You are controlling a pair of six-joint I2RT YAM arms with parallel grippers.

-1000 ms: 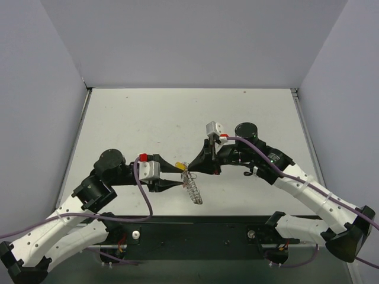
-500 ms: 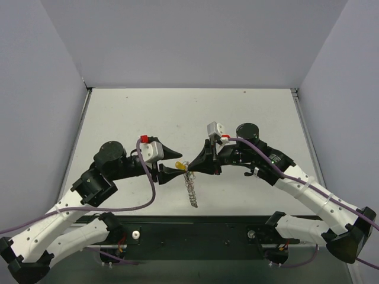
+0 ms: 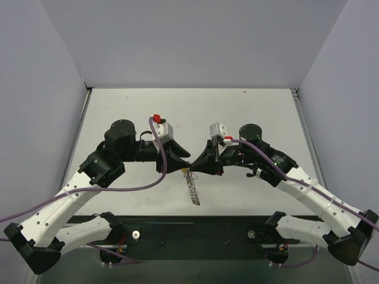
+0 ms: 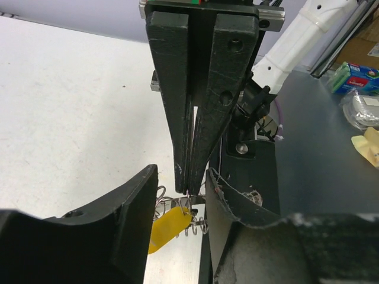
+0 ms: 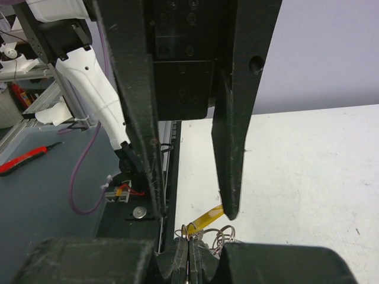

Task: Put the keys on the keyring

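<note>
The keyring (image 3: 192,190), a silvery coiled-wire loop, hangs down from my right gripper (image 3: 193,169), which is shut on its top coils. The right wrist view shows those shut fingertips (image 5: 190,244) with coils (image 5: 224,235) beside them. A yellow-headed key (image 4: 167,228) hangs at the coils (image 4: 198,223) and also shows in the right wrist view (image 5: 208,218). My left gripper (image 3: 184,167) faces the right one. Its jaws stand open on either side of the key and the right fingertips (image 4: 188,188) and touch neither. No other keys are in view.
The white table (image 3: 249,112) is walled in by grey panels at the back and sides. The black mounting rail (image 3: 195,234) runs along the near edge. Purple cables loop off both wrists.
My left arm has swung farther back and to the right, and its wrist has rolled. Its jaws, open before, still stand open. The right gripper has barely moved.
</note>
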